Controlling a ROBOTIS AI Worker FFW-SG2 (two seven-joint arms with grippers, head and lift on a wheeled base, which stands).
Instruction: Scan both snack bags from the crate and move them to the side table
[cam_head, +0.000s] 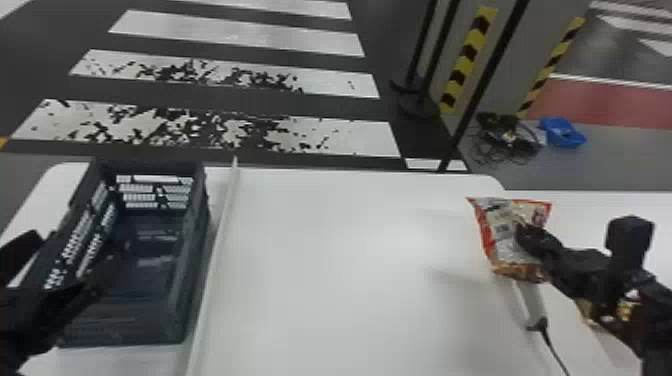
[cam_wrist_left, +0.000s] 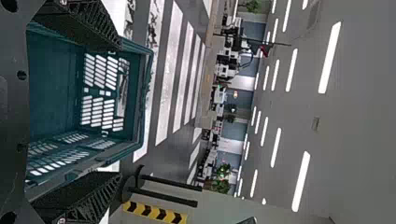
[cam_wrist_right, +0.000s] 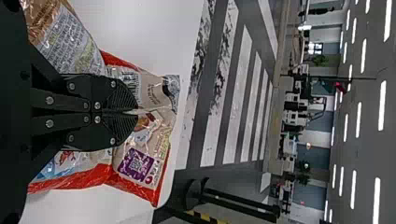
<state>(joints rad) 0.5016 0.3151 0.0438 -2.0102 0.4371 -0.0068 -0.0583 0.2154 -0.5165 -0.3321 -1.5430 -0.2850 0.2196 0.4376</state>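
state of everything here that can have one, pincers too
crate, upright, empty
left pincer, open
right pincer, shut on the red-edged snack bag
red-edged snack bag, gripped, creased
other snack bag, not gripped
corded device, cord attached; on or off, cannot tell

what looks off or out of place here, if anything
The near white floor stripes are mottled with black, as if worn, and dark cables lie tangled beside a blue bin, ahead and to the right. I see no spill or damage on the crate or on the snack bag in the right gripper.
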